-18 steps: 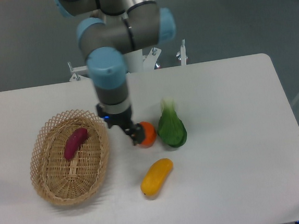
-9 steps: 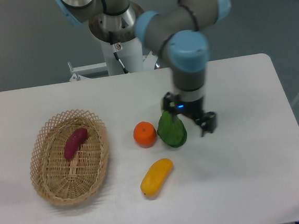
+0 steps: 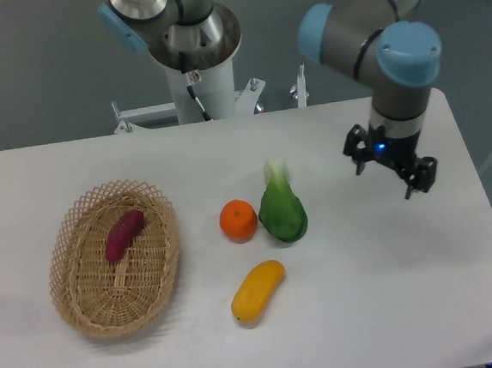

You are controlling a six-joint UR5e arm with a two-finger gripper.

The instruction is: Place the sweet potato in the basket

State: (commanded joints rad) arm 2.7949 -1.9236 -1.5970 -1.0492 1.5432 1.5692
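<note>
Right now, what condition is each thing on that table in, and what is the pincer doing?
sweet potato: lying inside the basket, untouched.
basket: upright on the table, holding only the sweet potato.
orange: resting on the table, next to the green vegetable.
green vegetable: on the table, leafy tip pointing toward the camera.
yellow fruit: lying on its side on the table, alone.
pincer: open, empty, over the right side of the table.

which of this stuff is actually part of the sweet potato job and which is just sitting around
Part of the job:
- sweet potato, already lying inside the basket
- basket
- gripper, fingers open, holding nothing

Just lying about:
- orange
- green leafy vegetable
- yellow fruit
</note>
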